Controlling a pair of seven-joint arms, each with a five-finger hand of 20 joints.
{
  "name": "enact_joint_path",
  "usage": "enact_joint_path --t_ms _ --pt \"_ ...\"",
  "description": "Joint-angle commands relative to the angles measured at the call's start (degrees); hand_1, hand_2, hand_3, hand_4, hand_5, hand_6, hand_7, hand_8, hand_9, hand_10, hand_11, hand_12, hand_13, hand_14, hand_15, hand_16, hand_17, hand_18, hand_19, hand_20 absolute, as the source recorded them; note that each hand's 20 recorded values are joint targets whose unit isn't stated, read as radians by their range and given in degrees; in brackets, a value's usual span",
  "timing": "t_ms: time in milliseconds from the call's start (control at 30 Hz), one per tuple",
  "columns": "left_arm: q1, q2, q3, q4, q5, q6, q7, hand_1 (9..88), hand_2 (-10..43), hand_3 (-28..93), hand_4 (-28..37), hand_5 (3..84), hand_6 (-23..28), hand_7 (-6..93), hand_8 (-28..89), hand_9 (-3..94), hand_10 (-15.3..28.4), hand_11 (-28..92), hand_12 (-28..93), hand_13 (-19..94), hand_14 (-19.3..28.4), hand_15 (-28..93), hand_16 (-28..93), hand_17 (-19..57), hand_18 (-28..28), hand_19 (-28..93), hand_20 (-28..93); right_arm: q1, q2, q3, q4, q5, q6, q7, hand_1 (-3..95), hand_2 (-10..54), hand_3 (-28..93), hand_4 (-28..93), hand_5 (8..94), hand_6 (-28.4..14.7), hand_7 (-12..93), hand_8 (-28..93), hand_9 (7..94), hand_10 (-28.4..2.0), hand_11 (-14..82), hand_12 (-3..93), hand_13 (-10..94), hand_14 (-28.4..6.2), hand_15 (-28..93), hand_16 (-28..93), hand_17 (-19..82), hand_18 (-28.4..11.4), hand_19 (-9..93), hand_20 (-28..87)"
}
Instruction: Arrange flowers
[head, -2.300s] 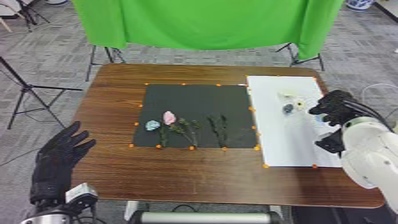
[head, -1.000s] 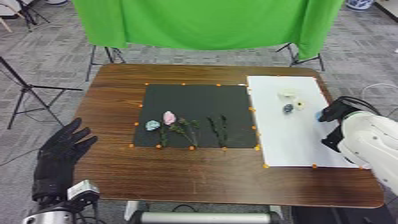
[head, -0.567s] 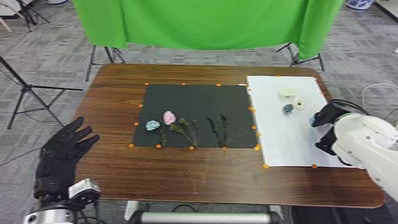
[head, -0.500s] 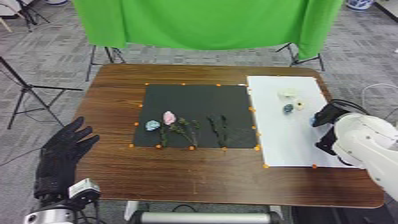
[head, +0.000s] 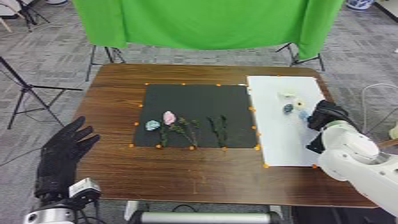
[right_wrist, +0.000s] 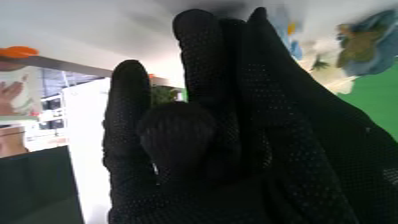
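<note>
see a light blue flower (head: 303, 115) lying on the white sheet (head: 282, 145), just beside the front of the right hand (head: 330, 113), on its left side. in the right wrist view, make out light blue petals close past the fingers (right_wrist: 200, 55); cannot tell for sure about touching. with fingers out nearly straight and thumb bent in before them, hold the right hand low over the right part of the sheet. near the light blue flower, farther from the robot, find a dark blue flower (head: 288, 108), a white flower with a yellow centre (head: 298, 104) and, farthest, a cream flower (head: 286, 93). well apart to the left, on the black mat (head: 195, 95), find a pink flower (head: 169, 117) beside a pale blue bloom (head: 153, 125), with leafy stems (head: 185, 132) next to them and dark green stems (head: 218, 131) nearer the sheet. at the left edge of the brown bench (head: 160, 175), well away from the light blue flower, see the left hand (head: 59, 152), open, with relaxed fingers.
</note>
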Motion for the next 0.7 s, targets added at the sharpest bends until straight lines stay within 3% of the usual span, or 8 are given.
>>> enact_joint_path --t_ms 33,333,400,433,533,600,700 --pt "0.92 -0.33 0.10 -0.01 -0.32 0.42 0.35 24.1 7.5 83 -22.3 37.2 9.0 17.3 -12 34.6 18.3 27 8 28 25.3 51 -10 -9.3 23.5 59 -1 2.69 0.13 -5.66 -0.02 -2.56 4.99 0.43 50.4 -9.5 77 -28 82.2 4.0 24 -2 90.9 -6.2 10.2 28.2 79 -4.4 82 14 32 -17.7 93 5" --pt "1.25 -0.31 -0.07 -0.17 -0.37 0.54 0.56 24.1 7.5 83 -22.3 37.2 9.0 17.2 -12 34.6 18.3 27 8 28 25.3 51 -10 -9.2 23.5 59 -1 4.43 0.15 -6.56 -0.68 -3.93 7.61 3.72 50.6 -9.5 79 -28 83.6 3.2 23 -1 92.3 -6.4 9.5 30.2 79 -4.5 82 15 32 -17.9 93 7" --pt "1.20 -0.40 -0.13 -0.18 -0.14 0.45 0.39 24.0 7.5 83 -22.4 37.2 9.0 17.2 -12 34.6 18.2 27 8 28 25.3 51 -10 -9.2 23.5 59 -1 0.87 -0.96 -0.78 -1.50 -2.74 3.26 4.08 49.9 -9.5 81 -28 82.9 2.8 23 0 91.2 -7.2 9.4 30.4 78 -4.8 82 15 31 -18.1 93 7" --pt "1.18 -0.38 -0.04 -0.13 -0.14 0.45 0.34 24.0 7.5 83 -22.3 37.2 9.0 17.2 -12 34.5 18.2 27 8 28 25.3 51 -10 -9.2 23.5 59 -1 -0.50 -1.16 1.37 -1.90 -1.87 1.66 3.80 48.6 -9.5 81 -28 81.0 2.3 24 -1 88.9 -7.9 10.6 29.3 77 -5.3 82 14 30 -18.4 93 7" --pt "1.17 -0.46 -0.05 -0.14 -0.11 0.34 0.29 24.0 7.5 83 -22.3 37.2 9.0 17.2 -12 34.6 18.3 27 8 28 25.2 51 -10 -9.2 23.5 59 -1 -3.84 -2.30 6.63 -2.44 -0.57 -2.28 2.00 39.2 -9.5 90 -28 65.4 -1.2 24 -13 69.7 -11.7 25.8 16.5 70 -7.3 82 12 25 -19.9 91 7" --pt "1.20 -0.49 -0.04 -0.14 -0.13 0.34 0.27 23.9 7.4 83 -22.2 37.2 9.0 17.1 -12 34.6 18.3 27 8 28 25.3 51 -10 -9.2 23.5 59 -1 -3.92 -2.72 7.15 -2.62 -0.46 -3.12 1.37 35.7 -9.5 93 -28 57.3 -4.0 23 -16 61.0 -13.9 27.8 14.0 66 -8.4 83 11 23 -20.3 91 7" --pt "1.07 -0.43 -0.02 -0.12 -0.11 0.32 0.28 24.0 7.4 83 -22.1 37.2 9.0 17.1 -12 34.6 18.3 27 8 28 25.2 51 -10 -9.3 23.5 59 -1 -2.72 -3.20 6.33 -2.63 -0.47 -3.86 0.78 32.9 -9.5 93 -28 51.6 -6.2 22 -16 55.6 -15.2 28.0 13.5 63 -9.0 84 9 21 -20.7 90 8"
